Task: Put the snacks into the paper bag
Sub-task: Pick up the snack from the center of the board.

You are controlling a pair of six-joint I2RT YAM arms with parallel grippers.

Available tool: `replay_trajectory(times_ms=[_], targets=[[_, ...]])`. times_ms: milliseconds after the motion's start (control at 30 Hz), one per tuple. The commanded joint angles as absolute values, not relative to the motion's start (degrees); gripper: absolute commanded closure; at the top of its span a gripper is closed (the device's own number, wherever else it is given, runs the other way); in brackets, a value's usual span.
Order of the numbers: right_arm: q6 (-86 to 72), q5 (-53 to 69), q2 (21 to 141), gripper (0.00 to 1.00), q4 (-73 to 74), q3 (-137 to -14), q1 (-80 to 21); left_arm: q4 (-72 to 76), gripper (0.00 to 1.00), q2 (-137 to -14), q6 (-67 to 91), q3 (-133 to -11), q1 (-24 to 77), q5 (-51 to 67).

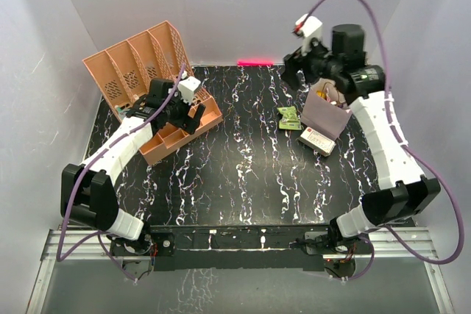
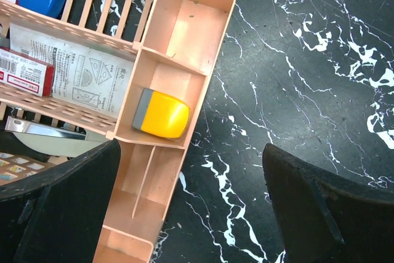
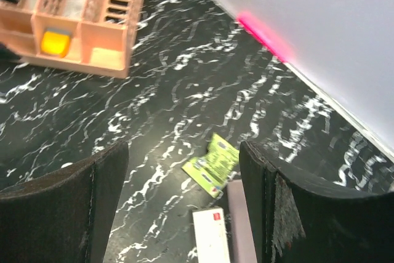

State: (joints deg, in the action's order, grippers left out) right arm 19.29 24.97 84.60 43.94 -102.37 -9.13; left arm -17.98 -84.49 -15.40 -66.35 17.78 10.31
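Although the overhead camera takes in the whole table [image 1: 243, 182], you will find several things hard to read. The right gripper [image 3: 183, 149] hangs right of centre, to the left of the paper bag [image 1: 324, 114], and from above its dark fingers merge with the arm. Its own camera shows them set wide apart with nothing between them. That camera catches only a thin lilac strip of the bag at the bottom edge of its picture, and the bag's mouth is out of view there. From above you see the bag's broad side, but you cannot tell what lies inside, or whether it stands straight or leans. The one snack you can plainly pick out is a green packet [image 1: 289, 118], lying flat on the table just left of the bag. A white box [image 1: 318, 140] sits at the bag's near side, and whether it touches the bag is not clear.

The left gripper [image 2: 191, 149] is spread wide and holds nothing, hovering over the front rim of the peach organiser [image 1: 147, 64]. Both of its fingers are cut off by the bottom of its picture. A yellow block [image 2: 161, 114] sits in one front compartment, and the things behind the slats are only partly visible.

For room to move, a wide stretch of marbled tabletop runs between the organiser and the green packet. The bag stands near the right side wall. The back wall [image 1: 243, 5] meets the table just past the right gripper, where a pink mark [image 1: 255, 62] shows along the join.
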Motion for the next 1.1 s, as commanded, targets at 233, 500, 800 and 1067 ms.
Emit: replay_trajectory(times_ms=[233,500,800,1067], targets=[[23.1,5.9,94.4,0.25,38.0,-94.3,-23.9,-18.1,0.01,-79.9,-16.8,-67.2,16.1,11.2],[22.0,-6.2,105.7,0.25,33.1,-93.1,-24.4,-18.0,0.02,-78.7,-17.6,-66.3,15.6,12.5],[22.7,-12.0,116.8,0.28,32.7,-97.8,-21.9,-18.3,0.02,-76.8,-18.1,-65.7,15.3,14.4],[22.5,-11.4,121.0,0.37,33.3,-98.6,-20.1,-18.5,0.02,-76.3,-18.5,-65.7,15.1,14.9]])
